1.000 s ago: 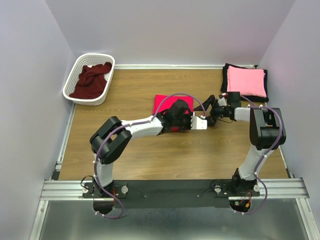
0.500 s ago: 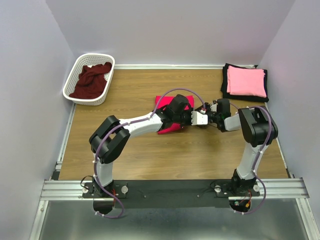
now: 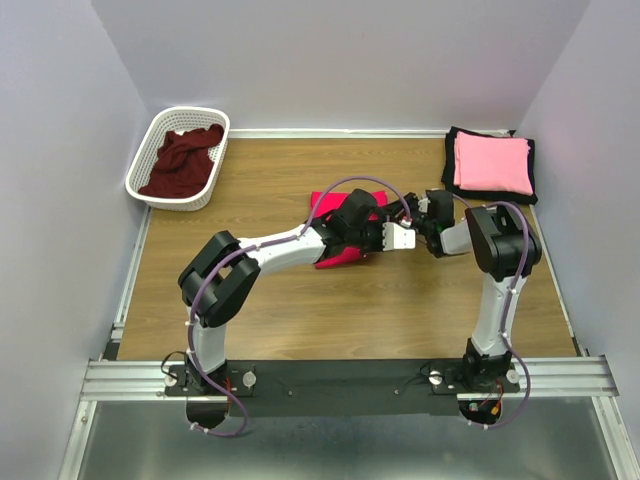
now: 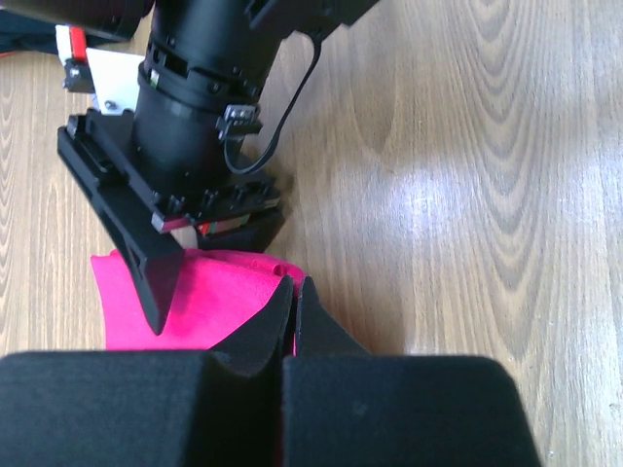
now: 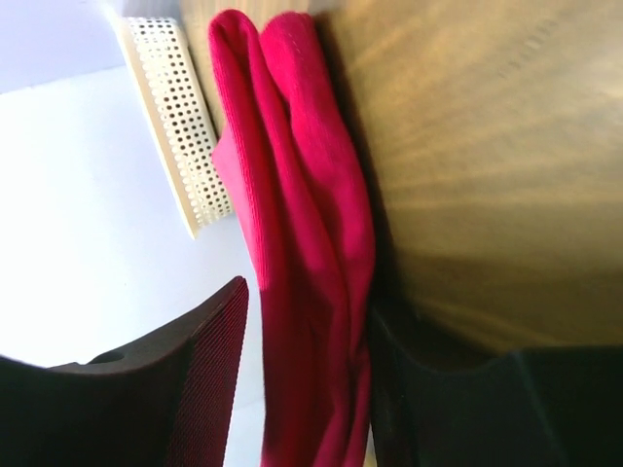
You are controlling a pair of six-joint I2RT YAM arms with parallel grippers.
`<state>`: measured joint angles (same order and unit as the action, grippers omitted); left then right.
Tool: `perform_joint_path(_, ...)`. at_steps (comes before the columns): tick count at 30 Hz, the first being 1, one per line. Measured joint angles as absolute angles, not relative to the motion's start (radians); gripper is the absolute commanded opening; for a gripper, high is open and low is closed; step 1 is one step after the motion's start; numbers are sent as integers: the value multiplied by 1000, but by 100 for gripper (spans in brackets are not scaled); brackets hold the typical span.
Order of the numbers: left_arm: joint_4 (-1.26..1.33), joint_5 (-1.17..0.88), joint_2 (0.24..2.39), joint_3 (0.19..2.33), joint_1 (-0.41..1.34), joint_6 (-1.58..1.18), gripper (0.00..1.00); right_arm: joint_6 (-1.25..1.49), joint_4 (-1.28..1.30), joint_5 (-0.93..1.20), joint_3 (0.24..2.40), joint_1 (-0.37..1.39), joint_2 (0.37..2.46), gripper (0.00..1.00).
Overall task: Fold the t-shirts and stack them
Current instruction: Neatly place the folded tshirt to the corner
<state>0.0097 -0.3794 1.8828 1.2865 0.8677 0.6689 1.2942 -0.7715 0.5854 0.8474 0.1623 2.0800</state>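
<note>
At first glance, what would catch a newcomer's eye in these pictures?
Both arms meet at mid-table, the left gripper pinching the crimson-red shirt and the right gripper closing around it. Far right, a folded pink shirt lies on a black shirt; far left, a white basket holds a maroon shirt.

The right arm has swung in from the right side of the worktop toward the middle. Its elbow is folded closer to the left arm, so the right hand now meets the left hand over the crimson-red t-shirt. The right hand's fingers, spread wide a second ago, have drawn partway together on the shirt's folded edge. The left hand has shifted slightly away from the bases, and more red cloth now shows bunched beside its forearm.
</note>
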Motion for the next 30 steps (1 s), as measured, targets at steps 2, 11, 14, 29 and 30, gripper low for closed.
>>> perform_joint_path(2, 11, -379, 1883, 1287, 868, 664, 0, 1295, -781, 572, 857, 172, 2090, 52)
perform_joint_path(11, 16, -379, 1883, 1302, 866, 652, 28, 1258, -789, 533, 885, 197, 2136, 9)
perform_joint_path(14, 21, -381, 1870, 1286, 861, 641, 43, 1187, -716, 536, 947, 197, 2138, 1)
perform_joint_path(29, -105, -414, 1526, 1166, 641, 471, 97, 330, 31, 434, 1573, 125, 2140, 1)
perform_joint_path(30, -112, -414, 1515, 1155, 640, 464, 97, 283, 68, 429, 1603, 109, 2142, 1)
